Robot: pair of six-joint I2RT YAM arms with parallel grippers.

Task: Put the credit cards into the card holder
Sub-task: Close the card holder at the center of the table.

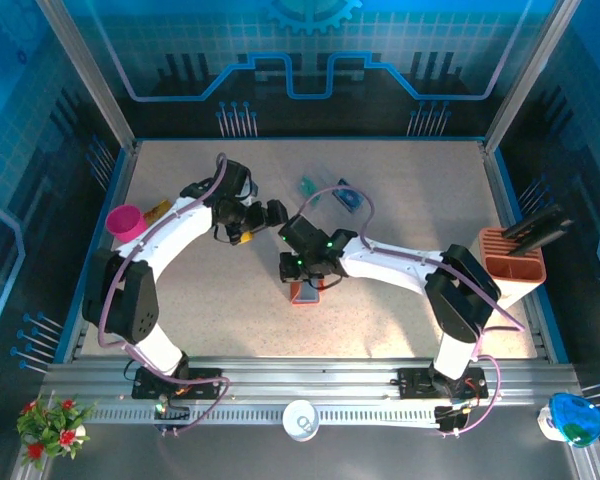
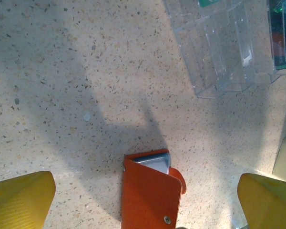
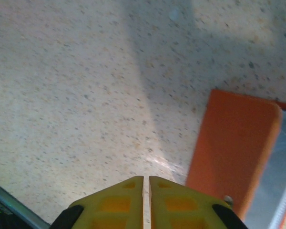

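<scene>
The orange card holder (image 1: 305, 293) lies on the table, folded, with a grey-blue inner pocket showing at its open end (image 2: 155, 160). In the right wrist view the card holder (image 3: 233, 148) is just right of my fingers. My right gripper (image 3: 146, 180) is shut with nothing between its fingers, hovering over bare table beside it (image 1: 302, 270). My left gripper (image 2: 145, 181) stands wide open above bare table, behind and to the left of the card holder. A teal credit card (image 1: 307, 187) and a blue one (image 1: 348, 197) lie further back by the clear rack.
A clear plastic slotted rack (image 2: 219, 47) stands beyond the card holder. A pink cup (image 1: 126, 220) is at the left edge and an orange-and-white slotted box (image 1: 513, 262) at the right edge. A white cup (image 1: 301, 418) sits on the front rail.
</scene>
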